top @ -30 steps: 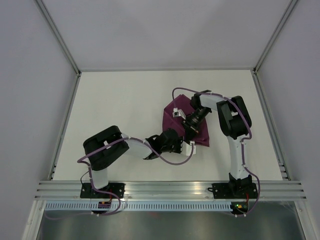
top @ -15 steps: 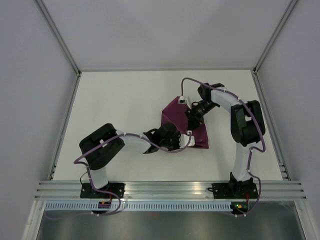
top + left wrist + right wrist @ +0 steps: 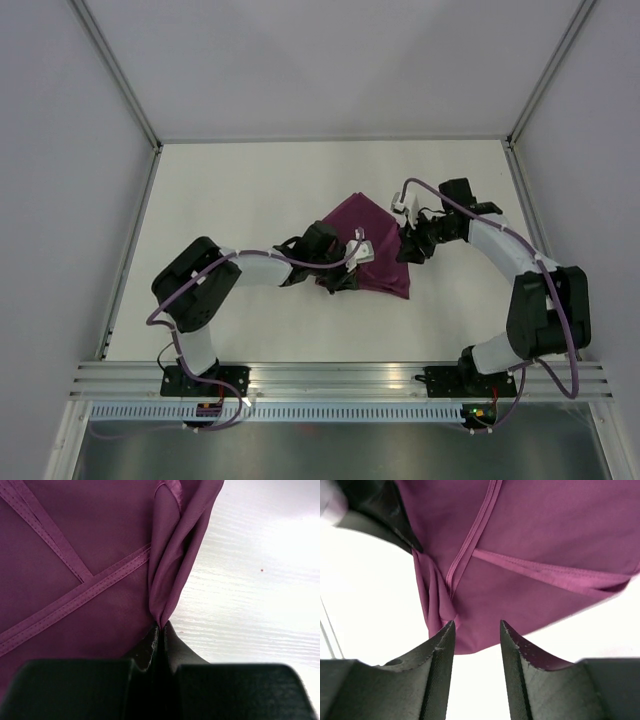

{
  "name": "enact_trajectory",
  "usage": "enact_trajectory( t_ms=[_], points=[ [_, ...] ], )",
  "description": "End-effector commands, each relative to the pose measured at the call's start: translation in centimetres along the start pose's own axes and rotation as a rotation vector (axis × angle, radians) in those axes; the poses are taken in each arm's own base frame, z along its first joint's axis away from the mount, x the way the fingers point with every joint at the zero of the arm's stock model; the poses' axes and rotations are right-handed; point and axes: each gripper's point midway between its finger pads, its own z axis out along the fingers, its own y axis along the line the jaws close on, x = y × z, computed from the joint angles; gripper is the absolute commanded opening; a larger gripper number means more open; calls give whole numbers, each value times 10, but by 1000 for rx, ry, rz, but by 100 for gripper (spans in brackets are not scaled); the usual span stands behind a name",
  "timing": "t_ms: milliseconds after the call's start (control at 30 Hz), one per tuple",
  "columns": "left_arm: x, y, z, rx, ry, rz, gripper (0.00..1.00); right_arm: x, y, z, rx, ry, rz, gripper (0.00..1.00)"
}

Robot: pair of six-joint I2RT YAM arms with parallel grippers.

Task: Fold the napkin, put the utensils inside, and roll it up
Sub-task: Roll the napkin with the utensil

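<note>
The white table [image 3: 230, 200] carries the magenta-purple napkin [image 3: 372, 232] right of its centre, folded into an angular shape with hemmed edges crossing on top. The left gripper [image 3: 161, 630] reaches in from the left, its jaws pressed tight together on a bunched pleat at the edge of the cloth, with bare tabletop just beside it. The right gripper [image 3: 475, 630] sits at the napkin's right side. Its jaws stand apart and clasp nothing, and the cloth lies below the two raised fingers [image 3: 442, 645].
</note>
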Motion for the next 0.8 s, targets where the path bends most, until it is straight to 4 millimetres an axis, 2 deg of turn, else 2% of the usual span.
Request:
enact_trajectory(
  t_ms=[0, 33, 67, 100, 167, 200, 233, 333, 467, 600, 767],
  points=[
    [-24, -11, -3, 117, -59, -97, 2, -19, -2, -3, 106, -88, -202, 49],
    [-22, -11, -2, 128, -53, -124, 2, -17, 1, -2, 114, -85, -229, 50],
    [-24, -9, -3, 141, -58, -136, 2, -8, 10, 6, 112, -54, -246, 50],
    [-25, -9, -3, 147, -57, -152, 2, -15, 12, 5, 141, -73, -294, 51],
    [-22, -9, -2, 168, -46, -175, 2, -9, 28, 19, 138, -53, -334, 53],
    [-23, -9, -2, 175, -47, -182, 2, -14, 25, 18, 189, -54, -379, 54],
    [-22, -8, 0, 183, -45, -200, 2, -16, 35, 25, 178, -49, -415, 55],
    [-17, -10, 1, 199, -30, -222, 2, -14, 43, 37, 194, -31, -471, 56],
    [-8, -5, 4, 203, -15, -264, 2, -6, 46, 53, 172, 10, -500, 57],
    [-6, -2, 4, 206, -14, -287, 2, 1, 50, 63, 136, 38, -522, 62],
    [-7, -1, 3, 217, -28, -307, 2, 11, 61, 73, 112, 56, -565, 62]
  ],
)
